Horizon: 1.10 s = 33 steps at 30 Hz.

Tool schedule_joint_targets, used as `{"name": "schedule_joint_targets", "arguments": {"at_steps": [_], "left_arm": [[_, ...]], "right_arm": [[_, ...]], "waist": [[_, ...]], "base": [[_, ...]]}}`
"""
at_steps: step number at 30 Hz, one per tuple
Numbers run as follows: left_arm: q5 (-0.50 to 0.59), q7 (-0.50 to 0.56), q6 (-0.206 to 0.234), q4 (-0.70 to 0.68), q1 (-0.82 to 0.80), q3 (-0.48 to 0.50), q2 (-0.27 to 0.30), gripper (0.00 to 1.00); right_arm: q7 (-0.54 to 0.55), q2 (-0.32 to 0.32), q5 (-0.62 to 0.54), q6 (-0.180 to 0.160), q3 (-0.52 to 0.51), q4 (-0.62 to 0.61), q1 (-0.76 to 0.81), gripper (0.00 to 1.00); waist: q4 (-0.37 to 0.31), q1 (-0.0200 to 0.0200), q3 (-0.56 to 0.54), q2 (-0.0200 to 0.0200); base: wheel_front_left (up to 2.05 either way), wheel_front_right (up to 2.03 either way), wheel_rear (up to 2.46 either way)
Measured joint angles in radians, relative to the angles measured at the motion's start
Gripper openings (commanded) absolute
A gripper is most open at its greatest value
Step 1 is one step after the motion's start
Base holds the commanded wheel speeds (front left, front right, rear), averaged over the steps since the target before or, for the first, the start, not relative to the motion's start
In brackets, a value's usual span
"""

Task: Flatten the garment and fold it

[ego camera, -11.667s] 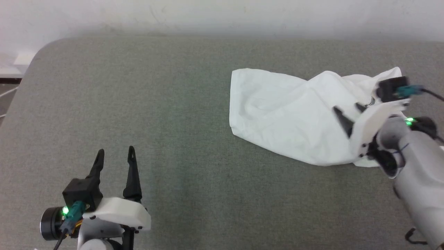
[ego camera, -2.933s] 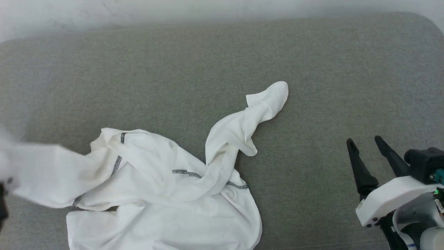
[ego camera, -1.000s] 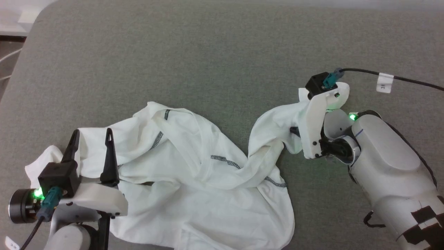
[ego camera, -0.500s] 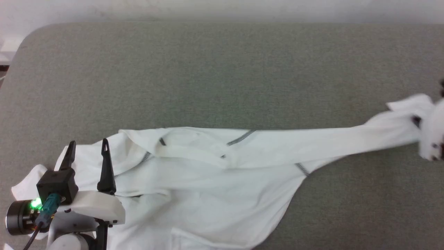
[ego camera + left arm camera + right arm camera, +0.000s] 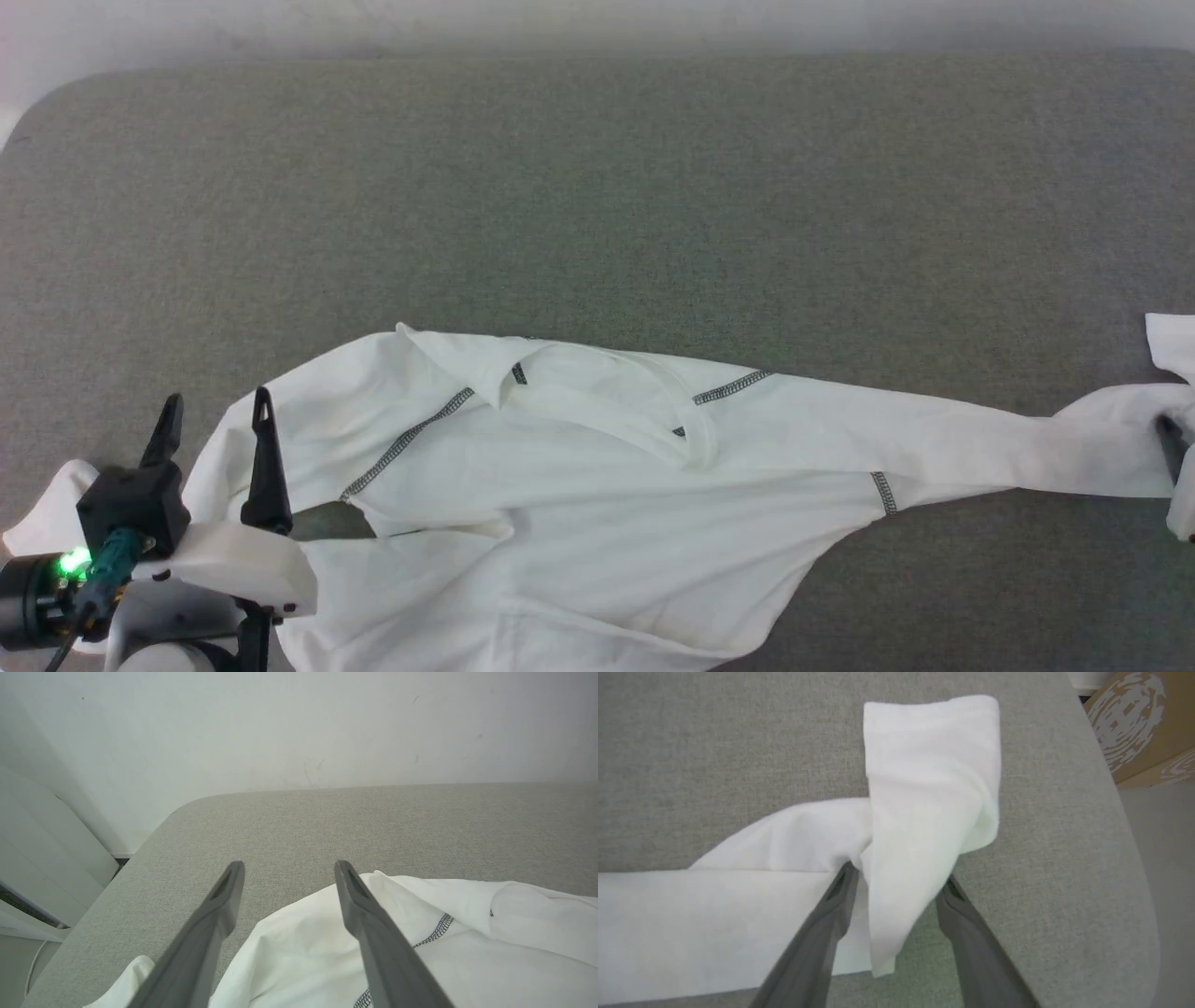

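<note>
You've got the shirt [image 5: 579, 504] on the grey pad [image 5: 597, 187], along its near edge. The body is wrinkled and bunched at centre-left, not flat yet. Dark zigzag seams [image 5: 401, 446] face up across the shoulders. One sleeve [image 5: 962, 439] runs out straight to the robot's right. Its cuff [image 5: 931, 742] is doubled back over itself near the pad's rounded corner.

The left gripper [image 5: 217, 399] has its fingers wide apart with nothing between them, over the shirt's left edge. In the left wrist view one finger [image 5: 373, 933] overlaps the cloth and the other is over bare pad. I can't tell if either touches.

The right gripper [image 5: 900, 872] is at the sleeve end, fingers spread, with a loose fold of sleeve draped between them, not pinched.

A lobe of cloth [image 5: 37, 523] pokes out left of the left gripper. A cardboard box [image 5: 1134, 723] sits beyond the pad corner.
</note>
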Motion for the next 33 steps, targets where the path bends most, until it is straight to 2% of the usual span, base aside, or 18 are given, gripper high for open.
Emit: {"name": "schedule_joint_targets", "arguments": {"at_steps": [6, 9, 12, 17, 21, 26, 33], "left_arm": [[-0.001, 0.001, 0.008, -0.001, 0.008, 0.003, 0.005, 1.0], [-0.002, 0.003, 0.012, -0.001, 0.024, 0.004, 0.007, 1.0], [-0.007, 0.006, 0.018, 0.0, 0.028, 0.003, 0.007, 1.0], [-0.008, 0.015, 0.023, 0.0, 0.041, -0.002, 0.007, 1.0], [-0.008, 0.018, 0.023, 0.001, 0.041, -0.008, 0.007, 1.0], [-0.008, 0.017, 0.022, 0.003, 0.039, -0.012, 0.007, 1.0], [-0.008, 0.008, 0.017, 0.011, 0.01, -0.021, 0.002, 1.0]], "right_arm": [[-0.118, 0.044, -0.086, 0.0, -0.133, -0.145, 0.064, 1.0], [-0.115, 0.074, -0.112, 0.0, -0.166, -0.273, 0.123, 1.0], [-0.052, 0.094, -0.115, 0.0, -0.148, -0.432, 0.183, 1.0], [0.171, 0.118, -0.047, 0.0, 0.026, -0.683, 0.247, 1.0], [0.349, 0.108, 0.052, 0.0, 0.195, -0.771, 0.251, 1.0], [0.47, 0.084, 0.155, 0.0, 0.364, -0.782, 0.181, 1.0], [0.515, 0.04, 0.228, 0.0, 0.554, -0.688, 0.023, 1.0]], "waist": [[0.002, 0.0, -0.01, 0.0], [-0.001, -0.0001, -0.025, 0.0], [-0.004, -0.0001, -0.043, 0.0], [-0.002, -0.0002, -0.069, 0.0], [0.011, -0.0001, -0.074, 0.0], [0.03, -0.0001, -0.065, 0.0], [0.057, 0.0, -0.03, 0.0]], "base": [[0.0, 0.0, 0.0], [0.0, 0.0, 0.0], [0.0, 0.0, 0.0], [0.0, 0.0, 0.0], [0.0, 0.0, 0.0], [0.0, 0.0, 0.0], [0.0, 0.0, 0.0]]}}
